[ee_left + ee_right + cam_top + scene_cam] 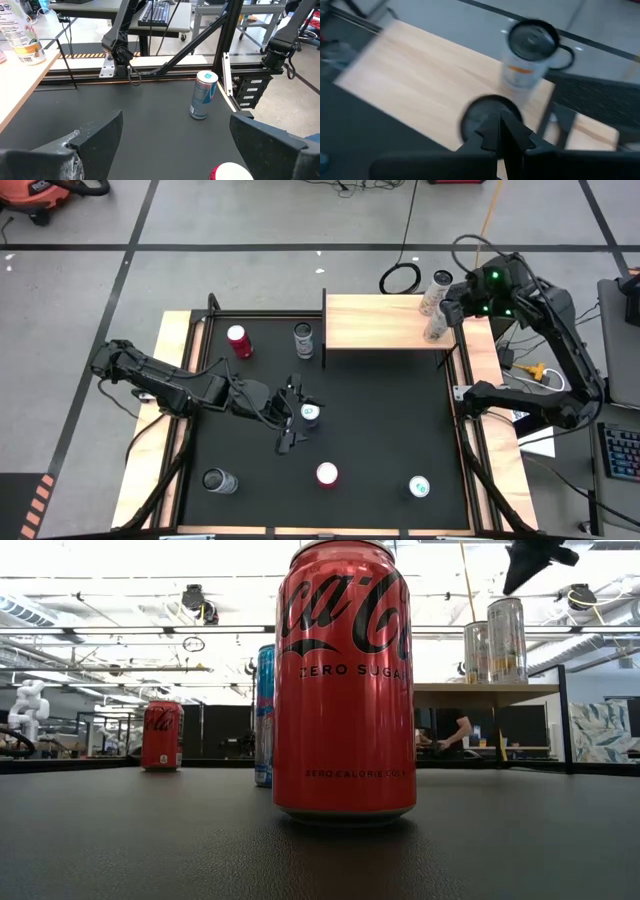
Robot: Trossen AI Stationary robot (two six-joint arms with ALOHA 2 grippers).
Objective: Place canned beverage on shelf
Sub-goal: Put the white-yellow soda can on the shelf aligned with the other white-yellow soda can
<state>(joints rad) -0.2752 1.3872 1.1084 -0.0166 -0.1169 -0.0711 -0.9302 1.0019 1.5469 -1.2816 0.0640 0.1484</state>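
Note:
The shelf (380, 320), a pale-wood board on black supports, stands at the table's far right. Two silvery cans stand upright on its right end: one (438, 285) farther back and one (435, 328) nearer. My right gripper (452, 308) is shut and hovers just above the nearer can's dark top (485, 114). The low view shows the right gripper (535, 560) clear above both cans (507, 640). My left gripper (290, 418) hangs open over mid-table, high above a blue-topped can (310, 412), with nothing between its fingers (95, 135).
On the black table stand a red can (238, 340) and a silver can (305, 340) at the far side. Nearer are a red can (327, 474), a blue can (418, 486) and a silver can (218, 480). The shelf's left half is bare.

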